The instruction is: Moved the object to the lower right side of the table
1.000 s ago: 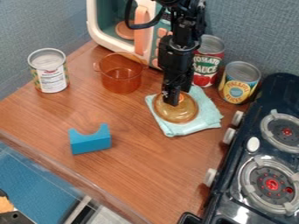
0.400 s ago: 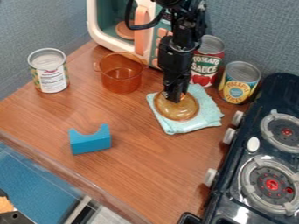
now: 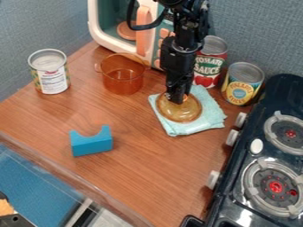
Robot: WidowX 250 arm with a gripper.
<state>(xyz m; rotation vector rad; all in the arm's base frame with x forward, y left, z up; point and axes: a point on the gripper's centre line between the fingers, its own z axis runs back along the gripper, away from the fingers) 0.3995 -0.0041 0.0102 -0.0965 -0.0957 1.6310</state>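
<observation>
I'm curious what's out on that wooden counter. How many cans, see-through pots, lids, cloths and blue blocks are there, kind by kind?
Cans: 3
See-through pot: 1
Lid: 1
Cloth: 1
Blue block: 1
Total: 7

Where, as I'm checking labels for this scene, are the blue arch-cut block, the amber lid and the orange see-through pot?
Blue block point(image 3: 92, 146): camera view, front face below the curved cut.
Amber lid point(image 3: 181, 112): camera view, domed top.
Orange pot point(image 3: 123, 83): camera view, front wall.
</observation>
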